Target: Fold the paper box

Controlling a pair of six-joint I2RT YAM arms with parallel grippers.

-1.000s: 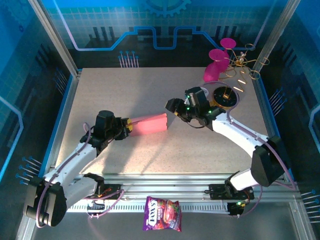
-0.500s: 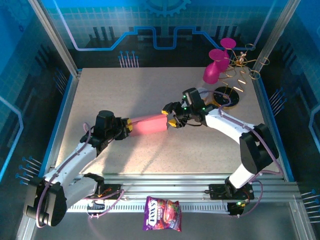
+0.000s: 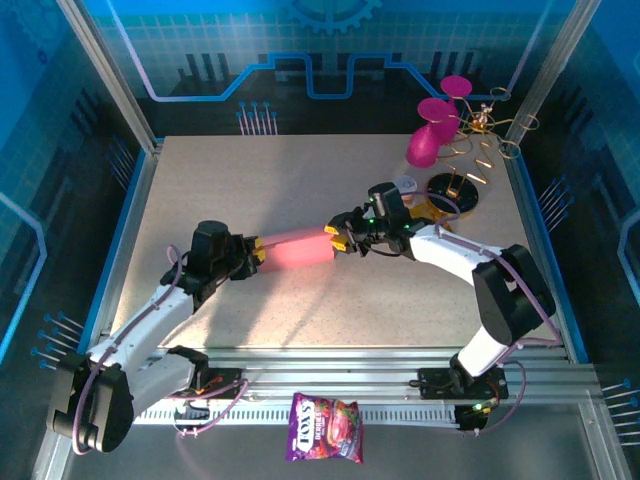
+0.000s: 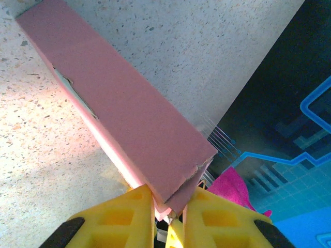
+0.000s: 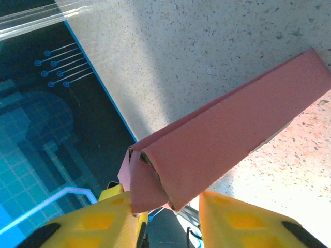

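Writing: purple snack bag (image 3: 325, 427) lying on the front rail has white lettering on a dark band w/ red fruit art below, too small to read for sure. No print seen on the paper box (image 3: 298, 250).

Box: folded up into a long slim pink rectangular shape, mid-table (image 3: 240, 180), running left-right btwn the two grippers. Left wrist view: broad pink face smooth, a side seam w/ a small whitish nick, and the corner at the fingers slightly ragged. Right wrist view: the end flap is curled and not fully flush, w/ a dark slit and raw brownish cardboard edge showing.

Left gripper (image 3: 258, 250): yellow fingers (image 4: 119, 217) pinched tight on the box's left end.

Right gripper (image 3: 335, 240): yellow fingers (image 5: 103, 222) straddle the box's right end, one touching the curled flap, the other just beside the lower edge; can't tell if it's actually clamped.

Far right corner: magenta cups (image 3: 435, 130) next to a gold wire stand (image 3: 490, 135)
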